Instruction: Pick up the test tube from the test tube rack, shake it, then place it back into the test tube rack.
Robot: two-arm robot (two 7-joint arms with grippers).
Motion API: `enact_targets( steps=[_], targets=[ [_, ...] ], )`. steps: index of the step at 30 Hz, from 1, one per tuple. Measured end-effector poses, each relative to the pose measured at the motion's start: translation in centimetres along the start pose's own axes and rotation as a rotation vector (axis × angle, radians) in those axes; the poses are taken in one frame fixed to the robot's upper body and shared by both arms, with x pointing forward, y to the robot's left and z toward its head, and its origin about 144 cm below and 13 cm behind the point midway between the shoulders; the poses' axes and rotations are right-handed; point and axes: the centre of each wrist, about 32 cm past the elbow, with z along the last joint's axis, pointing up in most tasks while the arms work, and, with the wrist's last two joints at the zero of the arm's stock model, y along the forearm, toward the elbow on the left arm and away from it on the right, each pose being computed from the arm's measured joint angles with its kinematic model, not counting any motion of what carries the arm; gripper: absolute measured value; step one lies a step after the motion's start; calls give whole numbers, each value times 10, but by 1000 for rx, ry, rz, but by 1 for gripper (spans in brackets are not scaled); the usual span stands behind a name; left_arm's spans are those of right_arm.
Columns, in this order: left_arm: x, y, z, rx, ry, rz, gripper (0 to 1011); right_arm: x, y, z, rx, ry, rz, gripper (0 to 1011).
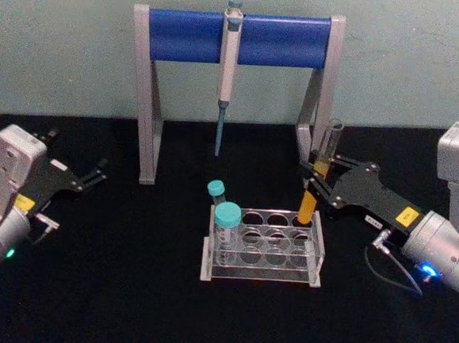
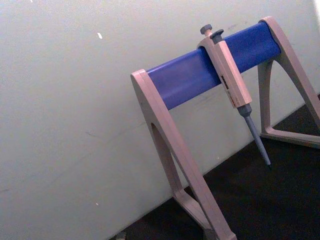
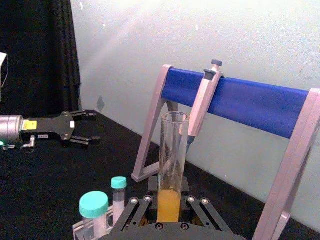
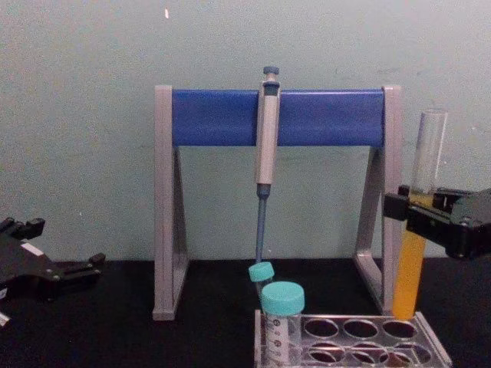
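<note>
Currently, the right gripper point(image 1: 319, 178) is clenched around the test tube point(image 1: 310, 203), its black fingers pinching the glass about midway up, near the top of the orange-yellow liquid. The tube stands close to upright over the back right corner of the test tube rack point(image 1: 261, 280), with its lower end at the corner hole. Whether the tip sits inside that hole or just above it, I cannot tell. The clear upper half rises above the fingers, open at the top.

The rack lies on the black table point(image 1: 124, 298), in front of the grey-and-blue pipette stand point(image 1: 192, 35), where a pipette point(image 1: 228, 72) hangs from the blue bar. Two vials with teal caps point(image 1: 227, 216) stand in the rack's left column, apart from the tube.

The left gripper point(image 1: 96, 174) sits off to the left side of the table, well away from the rack — its fingers are spread and hold nothing.
</note>
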Motion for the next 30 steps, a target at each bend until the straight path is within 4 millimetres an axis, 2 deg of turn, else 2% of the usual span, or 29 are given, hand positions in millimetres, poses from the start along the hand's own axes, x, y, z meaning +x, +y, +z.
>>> enact_targets(
  steps=[30],
  targets=[
    [0, 0, 0, 0, 0, 0, 1002, 10, 9, -14, -16, 1, 8, 232]
  ],
)
